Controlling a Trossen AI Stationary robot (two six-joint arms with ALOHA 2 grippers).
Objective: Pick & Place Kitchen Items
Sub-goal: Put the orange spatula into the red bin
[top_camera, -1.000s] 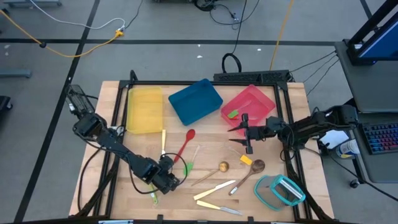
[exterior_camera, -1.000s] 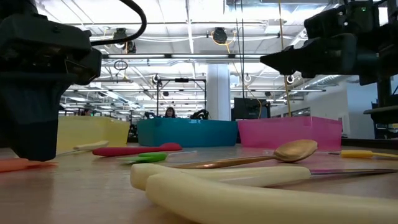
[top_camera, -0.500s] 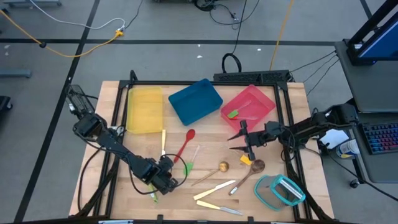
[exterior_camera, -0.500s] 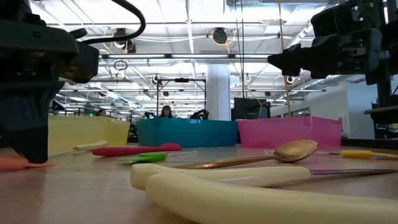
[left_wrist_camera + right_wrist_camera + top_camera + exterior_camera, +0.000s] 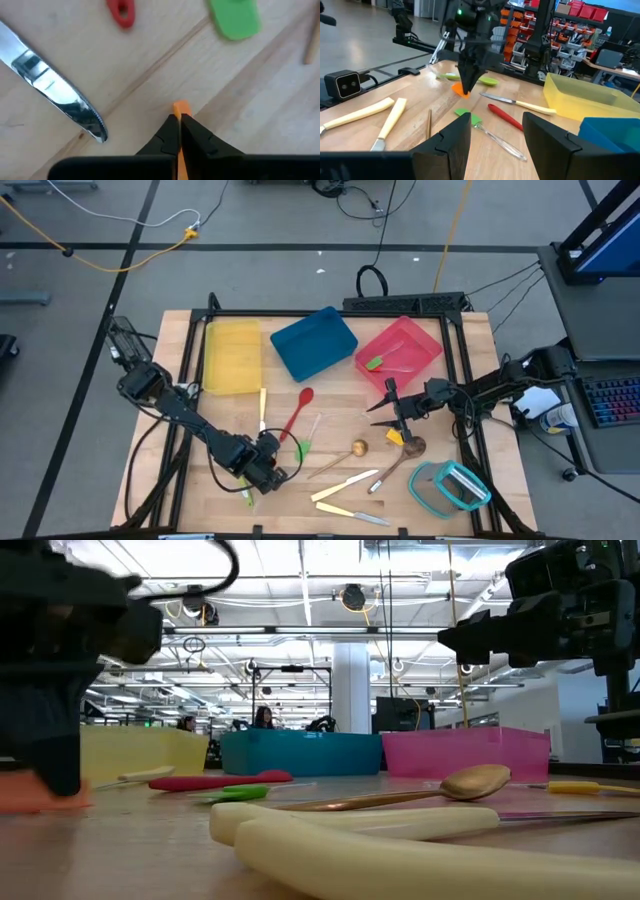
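My left gripper (image 5: 264,467) is near the table's front left, pointing down and shut on a small orange piece (image 5: 181,107), which also shows in the right wrist view (image 5: 460,89). A red spoon (image 5: 297,412), a green spoon (image 5: 302,448) and a metal knife (image 5: 55,102) lie on the table around it. My right gripper (image 5: 384,409) is open and empty above the table, close to a short yellow piece (image 5: 396,437) and a wooden spoon (image 5: 402,456). Cream knives (image 5: 346,485) lie near the front edge. My left gripper pinches the thin orange piece between its two fingers, which come from above and point down. The piece's end (image 5: 182,106) sticks out a little past the fingertips. Its low end is at the table top (image 5: 459,91); whether it is lifted clear I cannot tell.
Yellow (image 5: 232,356), blue (image 5: 314,343) and pink (image 5: 400,348) trays stand along the far side; a green piece (image 5: 375,363) lies in the pink one. A teal-rimmed clear container (image 5: 448,486) sits at the front right. A gold spoon (image 5: 340,458) lies mid-table.
My right gripper has gone a little toward the table's near edge, still open. My left gripper has shifted slightly at the orange piece, whose end now shows higher in the low view.
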